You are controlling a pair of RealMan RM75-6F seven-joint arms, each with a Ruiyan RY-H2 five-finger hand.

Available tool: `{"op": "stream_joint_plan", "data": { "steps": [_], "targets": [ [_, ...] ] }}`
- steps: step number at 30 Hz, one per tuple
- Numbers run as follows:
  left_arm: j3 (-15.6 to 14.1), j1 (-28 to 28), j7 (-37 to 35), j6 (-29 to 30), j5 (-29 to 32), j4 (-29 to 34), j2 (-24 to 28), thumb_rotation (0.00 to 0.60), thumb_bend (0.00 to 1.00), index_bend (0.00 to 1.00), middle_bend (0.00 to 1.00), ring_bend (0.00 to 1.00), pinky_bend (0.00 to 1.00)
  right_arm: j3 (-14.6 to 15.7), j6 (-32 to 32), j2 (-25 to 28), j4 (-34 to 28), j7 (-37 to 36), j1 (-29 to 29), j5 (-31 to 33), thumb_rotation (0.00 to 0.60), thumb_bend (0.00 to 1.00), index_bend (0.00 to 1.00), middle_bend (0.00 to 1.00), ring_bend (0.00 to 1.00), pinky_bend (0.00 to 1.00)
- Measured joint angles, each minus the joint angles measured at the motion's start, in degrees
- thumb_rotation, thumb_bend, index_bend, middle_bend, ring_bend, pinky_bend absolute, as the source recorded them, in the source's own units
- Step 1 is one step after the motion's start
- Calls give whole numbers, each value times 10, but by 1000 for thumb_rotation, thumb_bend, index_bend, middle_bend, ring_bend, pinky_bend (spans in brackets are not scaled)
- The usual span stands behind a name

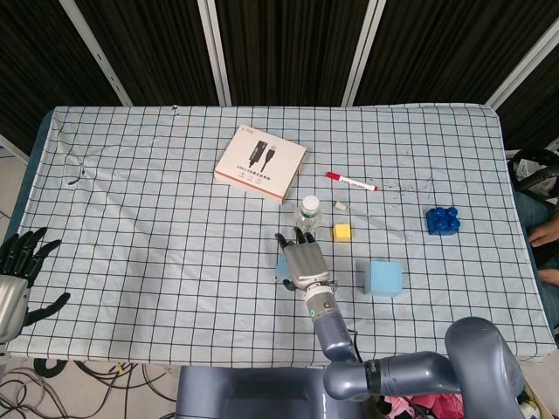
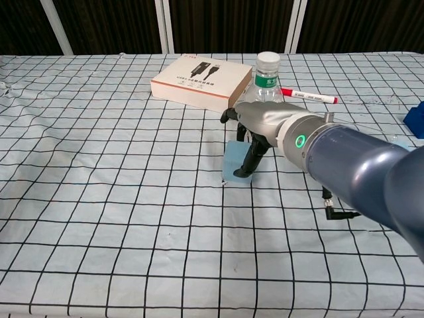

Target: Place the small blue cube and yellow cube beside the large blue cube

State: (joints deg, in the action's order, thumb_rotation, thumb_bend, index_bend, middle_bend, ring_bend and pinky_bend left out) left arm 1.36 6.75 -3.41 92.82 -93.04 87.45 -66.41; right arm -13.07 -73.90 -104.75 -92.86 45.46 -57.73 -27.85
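Note:
The small light-blue cube (image 1: 282, 264) (image 2: 233, 165) sits on the checked cloth, mostly covered by my right hand (image 1: 303, 260) (image 2: 255, 132). In the chest view the thumb reaches down across the cube's front face, and the other fingers hang behind it; no firm grip shows. The yellow cube (image 1: 342, 232) lies just right of the fingertips. The large light-blue cube (image 1: 383, 278) stands further right. In the chest view my forearm hides both. My left hand (image 1: 19, 279) hovers off the table's near left corner, fingers spread and holding nothing.
A clear bottle (image 1: 308, 209) (image 2: 267, 69) stands right behind my right hand. A white and orange box (image 1: 260, 162) (image 2: 201, 81) lies further back. A red marker (image 1: 351, 181) (image 2: 308, 97) and a dark blue toy brick (image 1: 443, 219) (image 2: 415, 118) lie to the right.

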Motion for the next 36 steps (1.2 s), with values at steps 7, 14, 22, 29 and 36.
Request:
{"op": "stream_joint_plan", "data": {
  "steps": [7,14,22,29,36],
  "targets": [
    [1,-1,0,-4,3,0,0,600,151,161,37,0,0,-4,2,-21,30,-9,6,-19,600,201,156,388,27,108],
    [3,-1,1,-7,7,0,1,600,151,162,37,0,0,-5,7,-32,41,-10,12,-37,600,243,180,427,38,108],
    [6,-2,4,-9,10,2,1,600,151,162,37,0,0,0,20,-21,29,-19,21,-69,600,266,195,448,47,107],
    [7,-3,6,-9,12,4,1,600,151,162,37,0,0,15,24,15,-24,-26,37,-100,600,266,195,440,44,107],
    [5,-1,15,-16,10,5,-1,600,151,162,37,0,0,48,19,76,-94,-18,59,-137,600,266,195,436,45,108]
  ]
}}
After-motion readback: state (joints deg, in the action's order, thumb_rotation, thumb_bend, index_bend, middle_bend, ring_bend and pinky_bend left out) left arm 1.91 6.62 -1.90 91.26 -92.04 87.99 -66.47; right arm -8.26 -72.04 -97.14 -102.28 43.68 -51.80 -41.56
